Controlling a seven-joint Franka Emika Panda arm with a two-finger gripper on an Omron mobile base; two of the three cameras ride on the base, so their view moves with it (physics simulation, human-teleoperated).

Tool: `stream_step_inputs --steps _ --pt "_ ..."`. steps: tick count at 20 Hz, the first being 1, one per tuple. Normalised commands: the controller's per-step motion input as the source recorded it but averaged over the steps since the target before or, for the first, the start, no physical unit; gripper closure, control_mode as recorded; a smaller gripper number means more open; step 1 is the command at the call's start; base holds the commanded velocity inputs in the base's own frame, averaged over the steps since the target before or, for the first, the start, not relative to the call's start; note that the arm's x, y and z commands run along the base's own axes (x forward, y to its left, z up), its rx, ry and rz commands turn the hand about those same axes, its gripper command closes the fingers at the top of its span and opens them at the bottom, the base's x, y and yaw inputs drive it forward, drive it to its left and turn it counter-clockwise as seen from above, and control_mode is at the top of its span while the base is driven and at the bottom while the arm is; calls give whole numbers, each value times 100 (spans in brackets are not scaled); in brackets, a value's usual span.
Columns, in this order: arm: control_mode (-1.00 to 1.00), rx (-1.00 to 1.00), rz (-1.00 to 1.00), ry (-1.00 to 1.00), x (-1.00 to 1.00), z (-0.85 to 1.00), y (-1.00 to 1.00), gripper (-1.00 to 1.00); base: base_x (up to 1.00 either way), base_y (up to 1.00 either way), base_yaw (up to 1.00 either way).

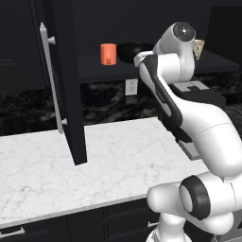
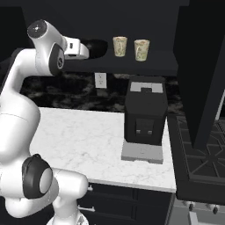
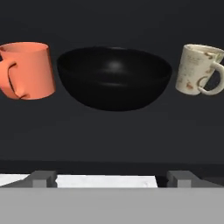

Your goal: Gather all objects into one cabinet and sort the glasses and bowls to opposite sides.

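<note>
Dim rendered kitchen, murky cabinet (image 1: pixel 61 28) interior, soft sheen on black bowl (image 3: pixel 114 78), slightly blurry

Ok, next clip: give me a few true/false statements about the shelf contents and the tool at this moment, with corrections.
1. The black bowl sits between the orange cup and a cream mug. True.
2. The tool is shut on the bowl. False: it is open and holds nothing.
3. Two cream mugs stand on the cabinet shelf. True.
4. The orange cup lies on its side. False: it stands upright.
5. A black coffee machine is on the white marble counter. True.
</note>
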Motion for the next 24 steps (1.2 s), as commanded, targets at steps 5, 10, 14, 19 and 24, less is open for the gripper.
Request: stream_step_inputs --steps 5,10,14,19,24 --pt "-100 0 0 0 2 -2 33 -100 0 0 0" --pt "-100 0 0 -11 0 0 50 -100 0 0 0" --pt "-100 0 1 1 0 0 38 -100 0 0 0" --pt "-100 0 3 4 3 0 38 -100 0 0 0" --pt "-100 0 1 0 10 0 40 -100 0 0 0"
